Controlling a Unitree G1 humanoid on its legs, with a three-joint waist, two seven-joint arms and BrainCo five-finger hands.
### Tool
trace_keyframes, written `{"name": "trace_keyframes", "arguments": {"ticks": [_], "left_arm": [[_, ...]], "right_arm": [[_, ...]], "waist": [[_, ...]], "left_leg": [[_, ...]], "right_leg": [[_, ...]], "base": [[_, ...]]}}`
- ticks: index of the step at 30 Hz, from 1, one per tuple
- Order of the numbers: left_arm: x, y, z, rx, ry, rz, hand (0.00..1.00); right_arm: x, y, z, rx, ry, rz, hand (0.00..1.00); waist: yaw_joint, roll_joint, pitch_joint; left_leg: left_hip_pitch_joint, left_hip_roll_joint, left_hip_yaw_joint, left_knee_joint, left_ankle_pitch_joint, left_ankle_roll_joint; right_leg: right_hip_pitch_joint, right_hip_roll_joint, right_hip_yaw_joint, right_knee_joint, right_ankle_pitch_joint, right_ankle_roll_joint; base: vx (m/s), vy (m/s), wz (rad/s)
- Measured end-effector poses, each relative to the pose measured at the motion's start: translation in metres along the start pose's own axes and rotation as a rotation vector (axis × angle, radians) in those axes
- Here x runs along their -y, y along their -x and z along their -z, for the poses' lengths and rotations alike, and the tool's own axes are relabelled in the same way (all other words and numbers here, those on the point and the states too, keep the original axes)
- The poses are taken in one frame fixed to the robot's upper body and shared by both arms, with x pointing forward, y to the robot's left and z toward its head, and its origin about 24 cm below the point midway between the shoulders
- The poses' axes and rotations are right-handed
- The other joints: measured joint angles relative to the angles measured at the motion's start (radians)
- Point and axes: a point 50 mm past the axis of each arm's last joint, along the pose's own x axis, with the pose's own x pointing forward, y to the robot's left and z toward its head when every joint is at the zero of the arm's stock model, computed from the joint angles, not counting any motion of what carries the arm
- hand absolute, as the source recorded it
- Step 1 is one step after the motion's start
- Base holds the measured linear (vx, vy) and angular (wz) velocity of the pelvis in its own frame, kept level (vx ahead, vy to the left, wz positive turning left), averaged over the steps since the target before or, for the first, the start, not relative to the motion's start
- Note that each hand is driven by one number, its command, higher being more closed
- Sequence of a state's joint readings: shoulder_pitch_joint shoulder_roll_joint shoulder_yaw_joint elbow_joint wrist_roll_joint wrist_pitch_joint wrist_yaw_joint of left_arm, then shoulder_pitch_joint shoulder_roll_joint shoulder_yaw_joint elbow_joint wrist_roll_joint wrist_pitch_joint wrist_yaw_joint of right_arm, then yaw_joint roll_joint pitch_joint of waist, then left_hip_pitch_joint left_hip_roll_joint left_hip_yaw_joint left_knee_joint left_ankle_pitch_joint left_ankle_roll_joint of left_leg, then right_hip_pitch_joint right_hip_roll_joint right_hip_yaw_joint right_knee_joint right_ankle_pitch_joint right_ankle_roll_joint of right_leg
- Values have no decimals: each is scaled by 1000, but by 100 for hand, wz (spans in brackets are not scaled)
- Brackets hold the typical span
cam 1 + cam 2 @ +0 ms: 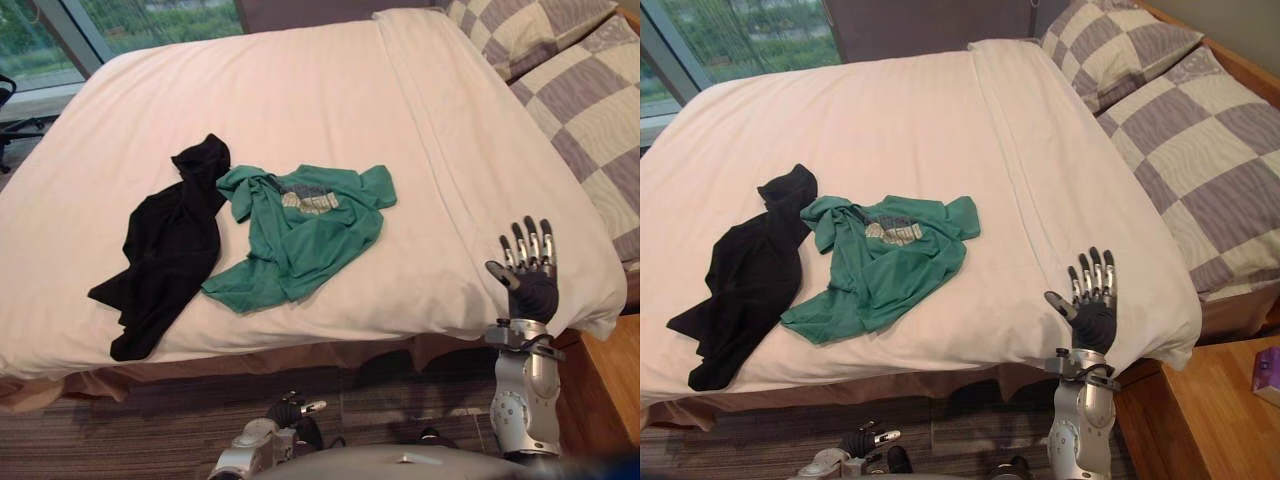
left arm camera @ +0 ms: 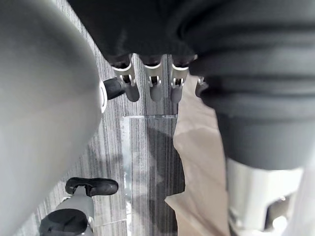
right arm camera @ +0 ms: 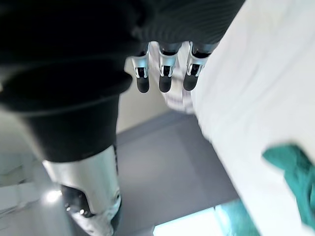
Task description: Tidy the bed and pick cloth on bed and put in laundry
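Across the head views stretches the bed (image 1: 300, 90), its white cover lying fairly smooth, with a folded band running over it just short of the checked pillows (image 1: 590, 90) on the robot's right. Grey carpeted floor (image 1: 120, 420) runs along the near edge of the mattress.

Toward the robot's left on the cover lies a black garment (image 1: 165, 250), crumpled and drawn out long, its lower end close to the near edge. A green shirt (image 1: 300, 230) lies just beside it, meeting it at the upper end, bunched up with a pale print showing at the chest. Both are well apart from the pillows.

At the near right corner of the bed the right hand (image 1: 533, 290) stands upright with its fingers (image 3: 166, 78) straight and spread, holding nothing, well apart from the green shirt. Low before the bed, the left hand (image 1: 288, 412) hangs near the floor, its fingers (image 2: 155, 83) relaxed and pointing down at the carpet, also empty.

By my reading the task is at its very start. Neither garment has been lifted, so both pick-ups and the trip to the laundry are yet to do. The cover looks largely tidy, with only light creases to smooth.
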State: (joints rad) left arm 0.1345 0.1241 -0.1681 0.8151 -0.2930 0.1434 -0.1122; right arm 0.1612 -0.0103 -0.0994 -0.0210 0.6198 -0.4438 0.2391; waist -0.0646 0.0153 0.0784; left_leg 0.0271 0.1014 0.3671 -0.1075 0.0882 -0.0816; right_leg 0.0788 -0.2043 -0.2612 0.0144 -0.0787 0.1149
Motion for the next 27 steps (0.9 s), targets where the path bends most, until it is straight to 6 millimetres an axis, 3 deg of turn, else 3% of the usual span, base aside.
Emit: {"name": "trace_keyframes", "arguments": {"ticks": [3,4,13,14,22,27], "left_arm": [[-5,3,7,-10,19,-16,0],[-12,5,11,-12,58,-17,0],[-15,6,12,-5,99,-28,0],[-15,6,12,-4,105,-28,0],[-23,12,24,25,252,-56,0],[-25,13,25,42,250,-68,0]], "right_arm": [[0,1,2,28,-144,-28,0],[-2,-4,9,44,-271,-39,0],[-2,-5,9,42,-267,-28,0],[-1,-5,9,41,-266,-22,100],[-2,-13,-6,38,-165,-7,100],[1,-19,-19,51,-102,-23,100]], "waist": [[0,-10,-28],[-1,-13,-30],[0,-14,-30],[0,-14,-30],[3,-16,-26],[4,-13,-12]], "left_leg": [[2,0,-2,0,-2,2],[25,6,-8,0,-2,3],[26,6,-12,0,-2,3],[25,6,-14,0,-2,3],[25,7,-24,0,-1,4],[16,10,-24,0,-4,3]], "right_leg": [[2,0,0,1,0,0],[34,10,-1,-12,1,2],[36,11,-4,-12,1,2],[37,11,-5,-11,1,1],[36,12,-12,4,-11,-6],[21,12,-10,20,-30,-15]], "base": [[0,0,0],[0,0,0],[0,0,0],[0,0,7],[0,0,3],[0,0,0]]}}
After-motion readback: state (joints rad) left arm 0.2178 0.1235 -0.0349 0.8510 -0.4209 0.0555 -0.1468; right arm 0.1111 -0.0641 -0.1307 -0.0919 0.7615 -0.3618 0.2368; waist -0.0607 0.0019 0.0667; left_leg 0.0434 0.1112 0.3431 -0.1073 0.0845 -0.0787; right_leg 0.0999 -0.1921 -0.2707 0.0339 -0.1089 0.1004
